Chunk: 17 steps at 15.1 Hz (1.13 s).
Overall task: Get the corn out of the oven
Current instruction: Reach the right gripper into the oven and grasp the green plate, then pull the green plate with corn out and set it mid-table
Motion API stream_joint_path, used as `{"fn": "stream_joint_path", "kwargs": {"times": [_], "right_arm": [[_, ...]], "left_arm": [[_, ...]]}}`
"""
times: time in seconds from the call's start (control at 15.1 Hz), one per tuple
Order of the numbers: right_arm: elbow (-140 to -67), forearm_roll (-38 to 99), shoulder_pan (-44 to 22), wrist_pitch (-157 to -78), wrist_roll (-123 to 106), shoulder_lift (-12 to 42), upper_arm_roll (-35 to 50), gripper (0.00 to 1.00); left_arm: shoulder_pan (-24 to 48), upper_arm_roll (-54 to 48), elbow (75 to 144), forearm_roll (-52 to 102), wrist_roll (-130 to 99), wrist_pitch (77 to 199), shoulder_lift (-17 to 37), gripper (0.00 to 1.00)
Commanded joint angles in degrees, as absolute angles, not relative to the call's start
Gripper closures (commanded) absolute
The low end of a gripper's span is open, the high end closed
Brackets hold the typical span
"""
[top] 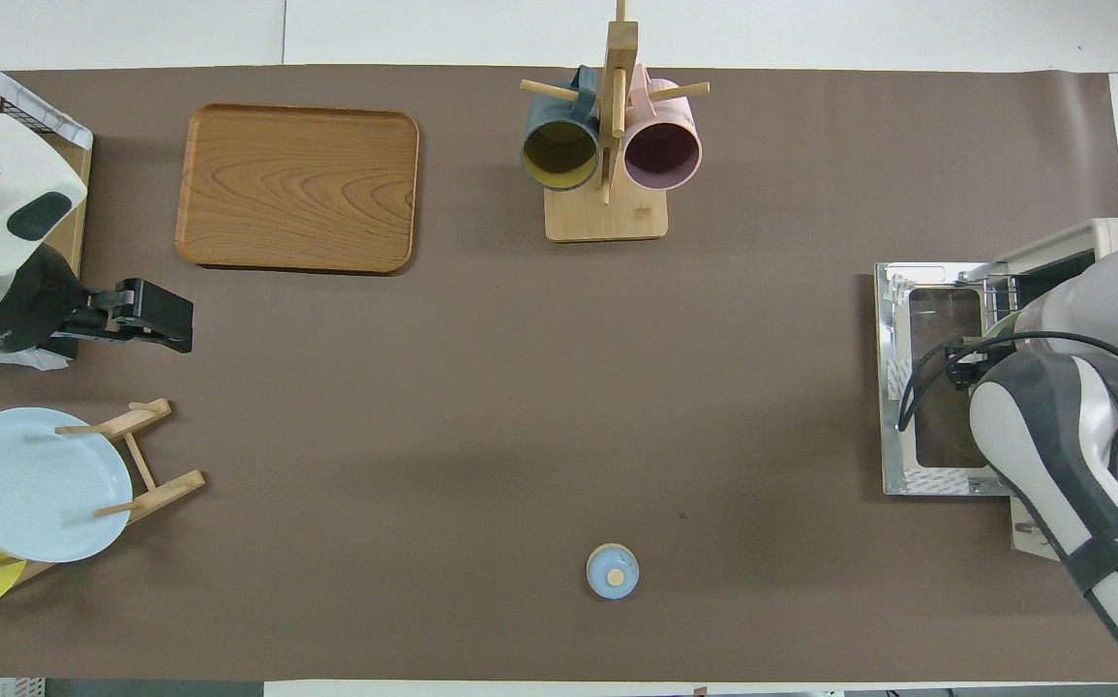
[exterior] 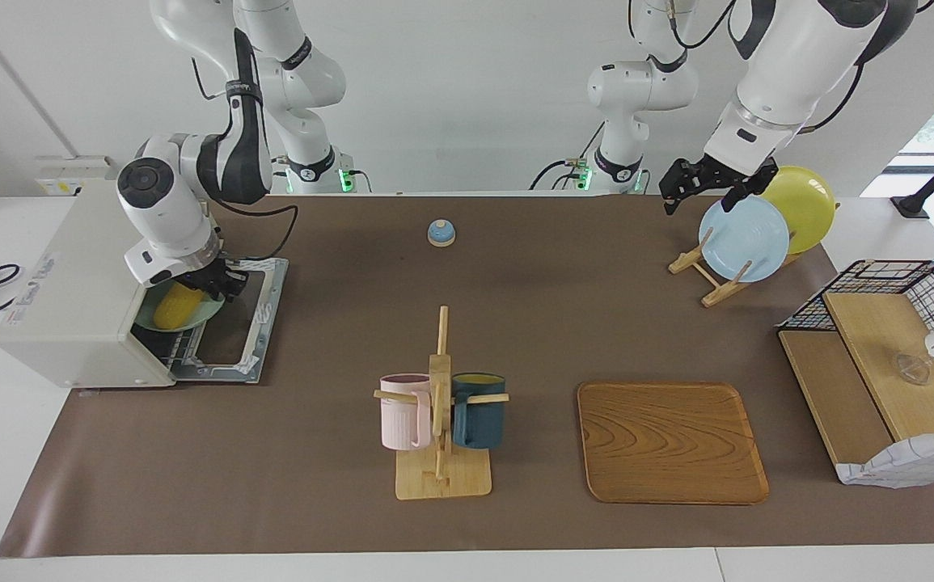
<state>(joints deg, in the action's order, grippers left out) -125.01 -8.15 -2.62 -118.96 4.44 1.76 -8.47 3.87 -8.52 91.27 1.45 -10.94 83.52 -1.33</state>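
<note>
One tool (exterior: 220,283) down at oven (exterior: 70,299) mouth

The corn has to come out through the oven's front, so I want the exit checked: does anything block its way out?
Nothing visible does. The corn lies on a green plate at the oven's mouth, door folded flat, right gripper at it.

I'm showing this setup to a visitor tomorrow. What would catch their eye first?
Probably the open oven at the right arm's end of the table, with the yellow corn on a green plate inside and the right gripper reaching in at it. Next, the mug stand and the wooden tray beside it.
</note>
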Motion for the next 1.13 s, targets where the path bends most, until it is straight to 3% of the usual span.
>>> {"fn": "stream_joint_path", "kwargs": {"times": [0.0, 0.27, 0.47, 0.66, 1.06], "right_arm": [[-126.9, -9.0, -2.4, -120.2, 2.4, 0.0, -8.0, 1.0], [-121.7, -8.2, -8.7, -118.6, 3.4, 1.7, -7.6, 1.0], [-111.0, -5.8, -16.9, -110.8, 12.1, 6.6, -7.5, 1.0], [-106.8, -5.5, -26.1, -108.7, 23.3, 9.1, -7.5, 1.0], [-92.7, -2.4, -39.7, -108.5, 44.8, 24.1, -7.5, 1.0]], "left_arm": [[3.2, -8.8, 93.1, 2.2, -10.6, 84.5, -3.0, 0.0], [3.1, -8.8, 93.1, 2.2, -10.6, 84.5, -2.9, 0.0], [3.1, -8.8, 93.1, 2.0, -10.6, 84.6, -2.9, 0.0], [3.1, -8.7, 93.0, 1.8, -10.6, 84.6, -3.0, 0.0], [2.2, -8.7, 92.9, 1.6, -10.6, 84.8, -2.9, 0.0]]}}
